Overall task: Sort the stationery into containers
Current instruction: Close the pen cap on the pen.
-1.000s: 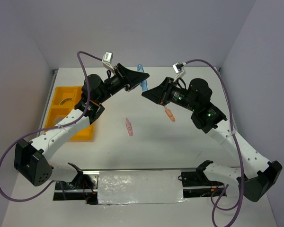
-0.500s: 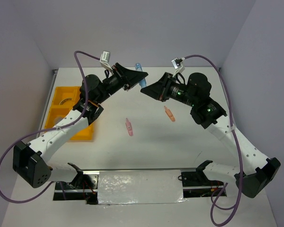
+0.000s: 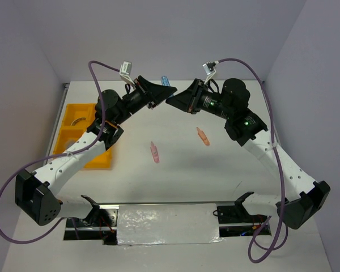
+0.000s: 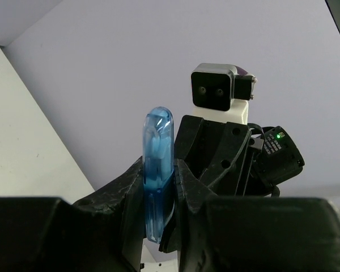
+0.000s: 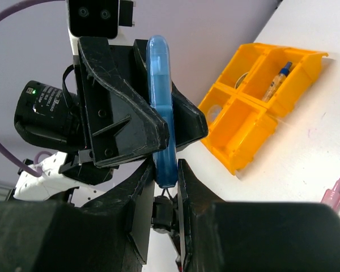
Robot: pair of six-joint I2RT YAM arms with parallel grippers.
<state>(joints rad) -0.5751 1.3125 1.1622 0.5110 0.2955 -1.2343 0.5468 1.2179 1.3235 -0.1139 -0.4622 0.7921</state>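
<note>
Top external view: left tool [image 3: 171,90] and right tool [image 3: 169,101] meet tip to tip above the far middle of the tabletop [image 3: 215,170]. Both are clamped on the blue marker-like piece [image 3: 165,81], which is held up off the surface. Pink piece [image 3: 154,153] and orange piece [image 3: 203,136] lie apart on the tabletop, nearer in. Yellow tray [image 3: 67,144] sits at the left edge. Right wrist view shows a blue-capped clear bottle [image 5: 276,82] lying in one of its compartments.

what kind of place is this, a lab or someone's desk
Probably a robot lab cell: a white table boxed in by plain pale walls, with a white-and-black left arm and right arm bolted at its near edge.
</note>
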